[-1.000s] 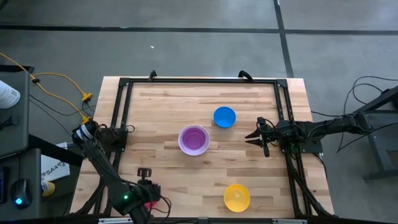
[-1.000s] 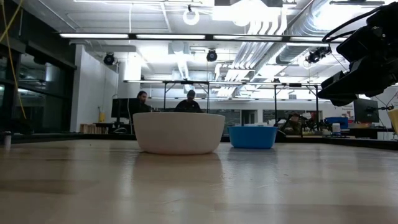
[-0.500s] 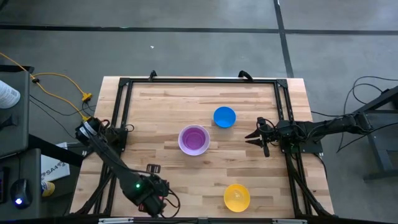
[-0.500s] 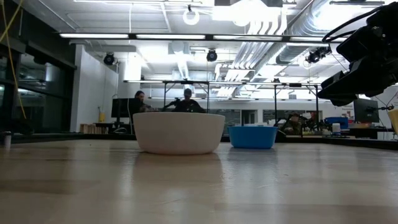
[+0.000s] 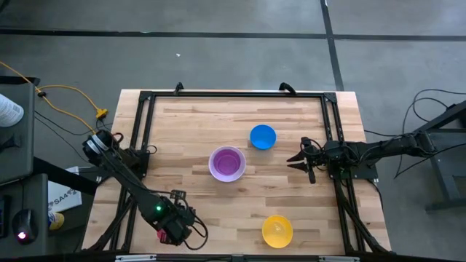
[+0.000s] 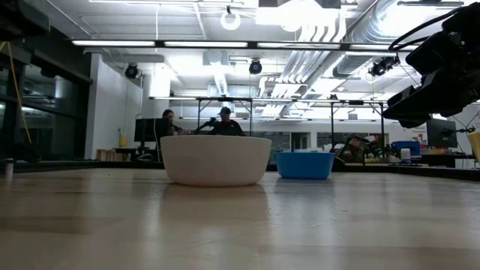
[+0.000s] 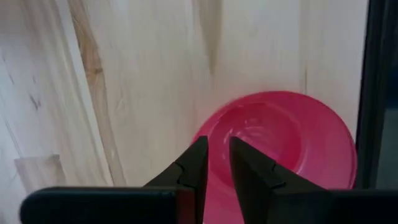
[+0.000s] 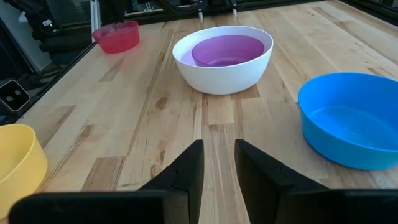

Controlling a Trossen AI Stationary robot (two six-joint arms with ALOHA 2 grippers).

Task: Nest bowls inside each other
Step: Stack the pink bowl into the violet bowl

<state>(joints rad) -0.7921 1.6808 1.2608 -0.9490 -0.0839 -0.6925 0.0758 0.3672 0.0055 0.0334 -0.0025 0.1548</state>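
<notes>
The red-pink bowl (image 7: 280, 149) is at the table's near left corner, with my left gripper (image 7: 217, 142) pointing down and part open above it. From the high view only a sliver of the bowl (image 5: 162, 234) shows beside the gripper (image 5: 173, 231). The purple bowl (image 5: 227, 164) sits nested inside the white bowl (image 8: 224, 59) at mid-table. The blue bowl (image 5: 263, 136) stands on its base farther back and to the right. The yellow bowl (image 5: 277, 231) stands near the front edge. My right gripper (image 5: 297, 159) waits open at the right side, with nothing between its fingers. My left gripper holds nothing, its two fingers above the red-pink bowl near its rim. The fingers come from above, pointing steeply down. The bowl's opening faces up. Whether its base is on the table I cannot tell.
A black frame rail (image 5: 138, 145) runs along the table's left side close to my left arm, and another (image 5: 336, 138) along the right. Bare wood lies between the red-pink bowl and the white bowl. People sit at desks far behind the table.
My left gripper has shifted a little over the near left corner and tipped more steeply downward, with the red-pink bowl still below its fingers.
</notes>
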